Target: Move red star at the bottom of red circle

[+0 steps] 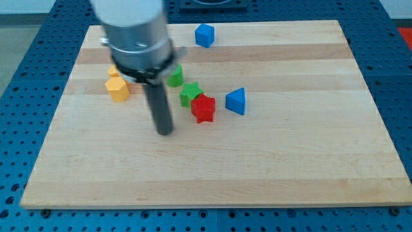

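Note:
The red star (203, 108) lies on the wooden board near the middle, touching a green star (190, 93) at its upper left. My tip (165, 132) rests on the board to the left of and slightly below the red star, a short gap away. No red circle shows; the arm's body covers the board around the view's upper left, so it may be hidden there.
A blue triangle (236, 101) sits right of the red star. A green block (175, 77) peeks out beside the arm. A yellow-orange block (117, 89) and another behind it (114, 71) lie at the left. A blue cube (204, 35) is near the top edge.

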